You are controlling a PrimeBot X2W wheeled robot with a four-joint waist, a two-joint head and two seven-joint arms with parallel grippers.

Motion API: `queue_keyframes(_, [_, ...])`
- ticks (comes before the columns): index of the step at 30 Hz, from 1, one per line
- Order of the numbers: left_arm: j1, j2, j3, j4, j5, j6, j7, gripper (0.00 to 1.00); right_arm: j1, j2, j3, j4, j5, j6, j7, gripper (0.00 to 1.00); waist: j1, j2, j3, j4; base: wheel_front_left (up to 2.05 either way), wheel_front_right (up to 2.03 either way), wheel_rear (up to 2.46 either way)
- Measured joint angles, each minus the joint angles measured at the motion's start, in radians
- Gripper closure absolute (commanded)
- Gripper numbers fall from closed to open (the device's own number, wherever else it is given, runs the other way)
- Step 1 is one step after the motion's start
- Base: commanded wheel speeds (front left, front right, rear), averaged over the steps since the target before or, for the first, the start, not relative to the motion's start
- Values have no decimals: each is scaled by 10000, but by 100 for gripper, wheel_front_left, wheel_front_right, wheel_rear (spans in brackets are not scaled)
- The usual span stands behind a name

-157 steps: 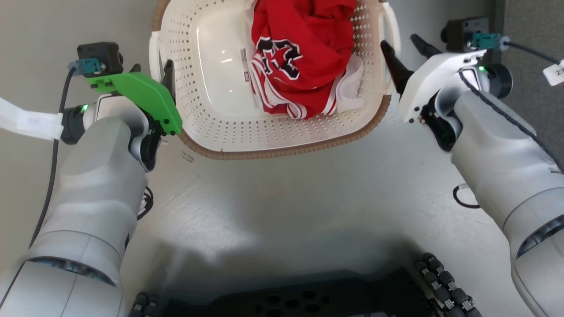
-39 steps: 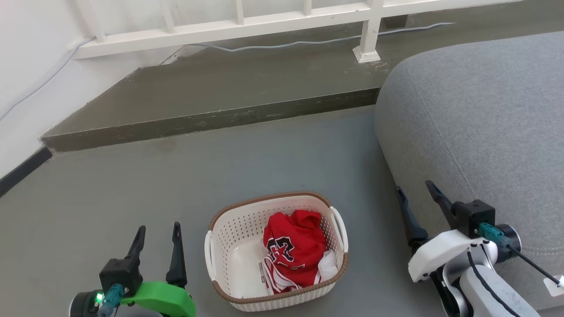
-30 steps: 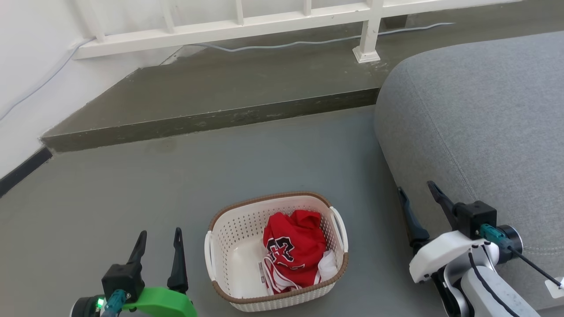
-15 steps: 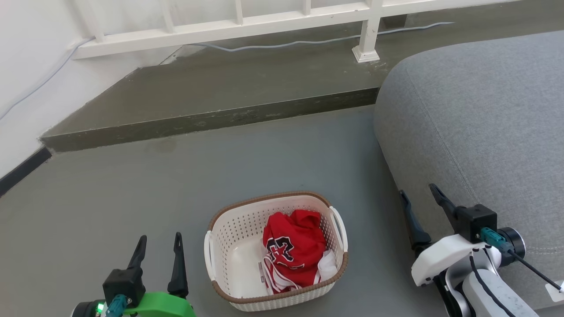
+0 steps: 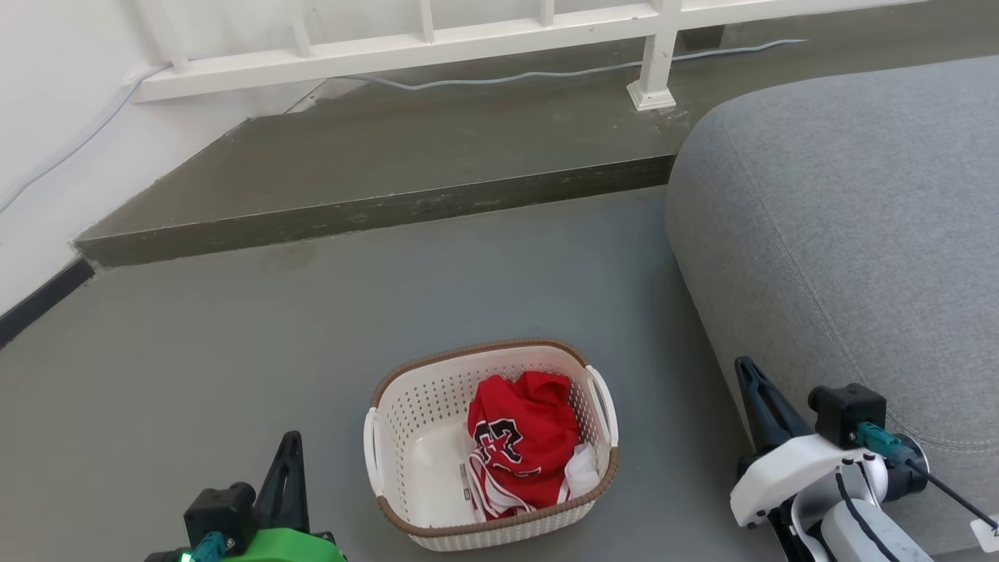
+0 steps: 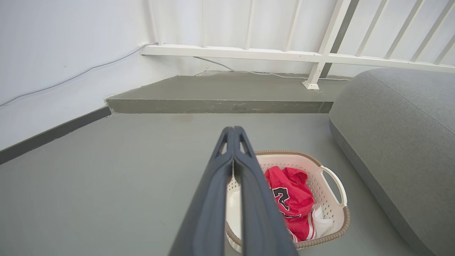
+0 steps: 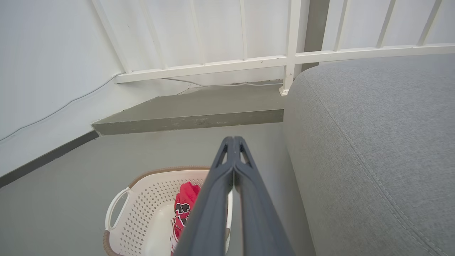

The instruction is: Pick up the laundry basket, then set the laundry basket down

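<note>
The laundry basket [image 5: 406, 421], cream-white and perforated with a brown woven-look rim, stands on the grey floor with a red jersey [image 5: 521, 445] in its right half. It also appears in the left wrist view [image 6: 330, 199] and the right wrist view [image 7: 142, 209]. My left gripper [image 5: 290, 445] is shut with nothing in it, low to the left of the basket and apart from it. Its tips meet in its own view [image 6: 234, 128]. To the right of the basket, beside the sofa, my right gripper [image 5: 745, 365] is shut and empty, its tips closed [image 7: 233, 138].
A grey sofa [image 5: 843, 218] fills the right side, close to my right arm. A raised dark step [image 5: 375, 211] runs across behind the basket, with a white railing [image 5: 468, 47] and a cable above it. A white wall [image 5: 47, 140] with dark skirting borders the left.
Both grippers went from open to shut within the last half second and sank lower in the head view. The basket stays where it stood on the floor.
</note>
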Motion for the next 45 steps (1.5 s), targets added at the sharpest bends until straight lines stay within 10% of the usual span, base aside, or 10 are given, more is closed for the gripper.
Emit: queue_keyframes(45, [-231, -35, 1208, 35, -5804, -913, 1338, 100, -8, 581, -2036, -307, 5618, 874, 1425, 100, 1, 0, 24, 413, 0, 0, 0])
